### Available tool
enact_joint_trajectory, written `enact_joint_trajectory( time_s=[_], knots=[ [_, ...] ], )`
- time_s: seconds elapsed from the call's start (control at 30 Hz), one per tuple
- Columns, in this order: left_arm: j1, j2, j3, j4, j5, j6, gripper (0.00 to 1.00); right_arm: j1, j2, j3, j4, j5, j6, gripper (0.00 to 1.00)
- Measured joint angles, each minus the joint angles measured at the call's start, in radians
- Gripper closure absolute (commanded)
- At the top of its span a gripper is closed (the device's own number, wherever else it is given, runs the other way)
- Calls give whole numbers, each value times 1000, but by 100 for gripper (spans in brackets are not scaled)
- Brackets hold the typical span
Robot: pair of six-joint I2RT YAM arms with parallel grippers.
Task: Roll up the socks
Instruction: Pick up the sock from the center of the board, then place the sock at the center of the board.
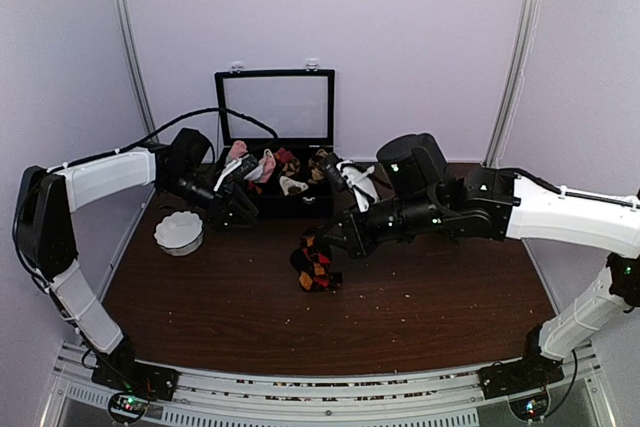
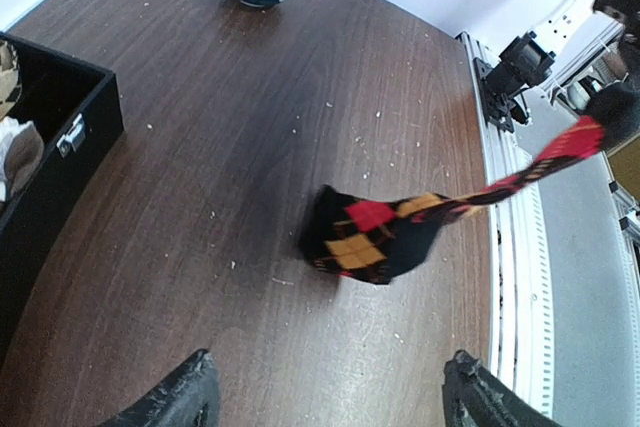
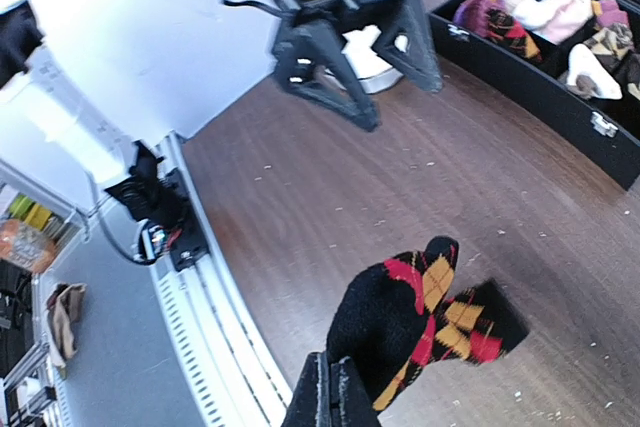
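A black argyle sock (image 1: 315,263) with red and orange diamonds hangs from my right gripper (image 1: 334,237), its lower end bunched on the brown table. In the right wrist view the jaws of that gripper (image 3: 335,394) are shut on the sock's black edge (image 3: 415,322). The left wrist view shows the sock (image 2: 375,237) stretched up and to the right toward the right gripper (image 2: 622,107). My left gripper (image 2: 330,392) is open and holds nothing. It hovers above the table by the box's front left corner (image 1: 236,205), apart from the sock.
A black box (image 1: 290,210) with its lid raised stands at the back and holds several sock bundles (image 3: 540,9). A white bowl (image 1: 178,232) sits at the left of the table. The metal rail (image 2: 503,247) runs along the table's near edge.
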Motion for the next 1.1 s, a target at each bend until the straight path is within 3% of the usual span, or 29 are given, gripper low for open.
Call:
enact_joint_trajectory(
  time_s=[0.23, 0.43, 0.63, 0.87, 1.1],
  knots=[
    [7, -16, -18, -13, 0, 2, 21, 57, -100, -19, 19, 29, 37, 100],
    [7, -16, -18, -19, -2, 10, 21, -55, -118, -126, 117, 10, 33, 100],
    [5, 20, -8, -26, -4, 34, 22, -245, 94, -194, 179, -60, -16, 100],
    [-58, 71, 18, -90, -45, 117, 23, -375, 408, -93, 222, -105, -7, 100],
    [-169, 112, 32, -129, -71, 178, 24, -396, 426, -34, 373, -119, 92, 100]
  ],
)
